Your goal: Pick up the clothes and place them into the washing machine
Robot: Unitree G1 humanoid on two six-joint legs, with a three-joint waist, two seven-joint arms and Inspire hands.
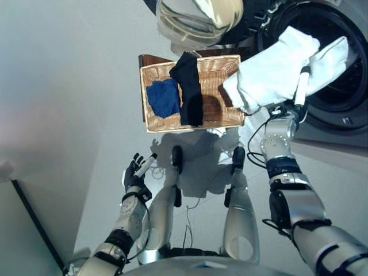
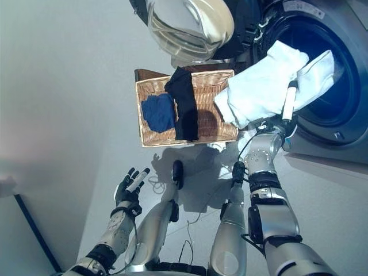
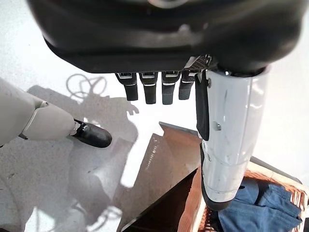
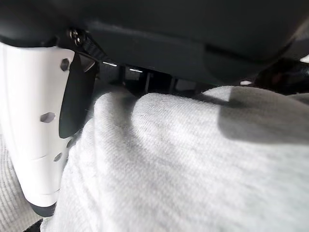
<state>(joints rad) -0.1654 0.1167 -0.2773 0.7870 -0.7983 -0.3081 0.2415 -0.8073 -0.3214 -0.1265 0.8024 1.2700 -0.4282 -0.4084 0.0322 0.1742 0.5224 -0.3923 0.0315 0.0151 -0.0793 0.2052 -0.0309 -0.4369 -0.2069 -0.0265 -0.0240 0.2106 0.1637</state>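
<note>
Three garments: one white garment (image 1: 275,72) in transit, a blue garment (image 1: 164,98) and a black garment (image 1: 190,86) waiting in the wicker basket (image 1: 150,123).
Progress: about a third along, by my estimate; the drum shows nothing already inside as far as I can tell.
White garment: thick, soft knit, bunched and folded over the right hand (image 1: 289,110), one end reaching into the washing machine (image 1: 339,98) opening, the other hanging toward the basket's edge.
Right hand: raised at the machine's mouth, thumb pressed along the cloth, gripping the white garment.
Left hand (image 1: 135,172): low over the floor, fingers straight and relaxed, holding nothing.
Left to do: push the white piece fully in, then fetch the blue and the black.
Door (image 1: 195,20): swung wide above the basket.
</note>
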